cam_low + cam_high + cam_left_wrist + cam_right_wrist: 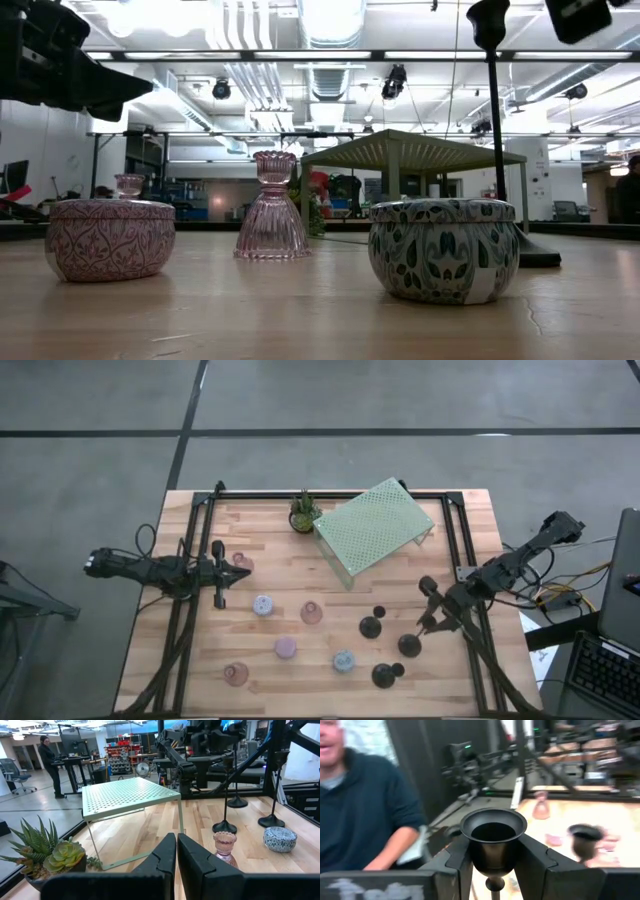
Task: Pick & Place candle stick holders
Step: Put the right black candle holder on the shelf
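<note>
High view, three black holders (371, 626), three pastel holders (286, 648), three pinkish cups (311, 613)

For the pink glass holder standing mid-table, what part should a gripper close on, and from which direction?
Grip the pink glass holder at its narrow waist, just under the flared cup, coming in level from the side. It stands upright on a wide skirted base, so the slim neck fits between fingers best. The right gripper is shut on a black holder, so the left gripper seems freer.

Three black holders (371, 626) – three glass cups (311, 613) – three tins (286, 648)
</note>
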Controlling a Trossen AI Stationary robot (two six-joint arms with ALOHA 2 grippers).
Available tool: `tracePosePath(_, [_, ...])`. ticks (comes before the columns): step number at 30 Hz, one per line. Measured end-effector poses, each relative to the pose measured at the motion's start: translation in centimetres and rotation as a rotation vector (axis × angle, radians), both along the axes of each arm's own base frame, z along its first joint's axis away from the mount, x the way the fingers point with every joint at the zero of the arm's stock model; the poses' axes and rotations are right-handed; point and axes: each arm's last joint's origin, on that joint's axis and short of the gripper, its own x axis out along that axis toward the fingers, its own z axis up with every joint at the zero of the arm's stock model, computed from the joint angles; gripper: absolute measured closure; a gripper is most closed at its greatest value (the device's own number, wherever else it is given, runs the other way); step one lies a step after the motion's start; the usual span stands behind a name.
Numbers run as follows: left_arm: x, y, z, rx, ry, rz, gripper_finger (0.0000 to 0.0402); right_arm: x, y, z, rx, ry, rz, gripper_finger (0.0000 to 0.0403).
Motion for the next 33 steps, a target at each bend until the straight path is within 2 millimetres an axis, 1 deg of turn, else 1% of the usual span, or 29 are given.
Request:
tracePosePath(3, [0.0, 0.0, 0.0, 0.000, 0.000, 0.000, 0.0381, -0.1, -0.5, 1.7, -0.037, 0.062, -0.125, 0.0303])
tracePosePath(5, [0.0, 0.0, 0.0, 0.000, 0.000, 0.000, 0.0381, -0.2, -1.0, 2.8, -0.075, 0.107, -0.245, 0.0306])
tracePosePath(7, [0.0, 0.0, 0.0, 0.000, 0.000, 0.000, 0.0381, -0.3, -1.5, 3.9, -0.100, 0.115, -0.372, 0.0304])
tracePosePath(10, [0.0, 0.0, 0.0, 0.000, 0.000, 0.000, 0.0380, -0.7, -2.2, 5.7, -0.101, 0.083, -0.528, 0.0294])
tracePosePath(13, [0.0, 0.0, 0.0, 0.000, 0.000, 0.000, 0.0380, -1.1, -2.7, 7.6, -0.099, 0.029, -0.613, 0.0288])
tracePosePath(17, [0.0, 0.0, 0.0, 0.000, 0.000, 0.000, 0.0381, -1.7, -3.4, 10.2, -0.088, -0.029, -0.693, 0.0297])
tracePosePath(20, [0.0, 0.0, 0.0, 0.000, 0.000, 0.000, 0.0381, -2.0, -4.1, 11.7, -0.129, -0.059, -0.825, 0.0303])
tracePosePath(22, [0.0, 0.0, 0.0, 0.000, 0.000, 0.000, 0.0381, -2.3, -4.6, 12.5, -0.150, -0.061, -0.907, 0.0303])
tracePosePath(24, [0.0, 0.0, 0.0, 0.000, 0.000, 0.000, 0.0381, -2.6, -5.1, 13.3, -0.136, -0.069, -0.969, 0.0300])
tracePosePath(28, [0.0, 0.0, 0.0, 0.000, 0.000, 0.000, 0.0381, -3.1, -6.0, 14.5, -0.108, -0.086, -1.027, 0.0295])
tracePosePath(31, [0.0, 0.0, 0.0, 0.000, 0.000, 0.000, 0.0381, -2.9, -6.3, 15.0, -0.122, -0.086, -1.086, 0.0296])
tracePosePath(33, [0.0, 0.0, 0.0, 0.000, 0.000, 0.000, 0.0381, -2.5, -6.7, 15.1, -0.140, -0.071, -1.196, 0.0298])
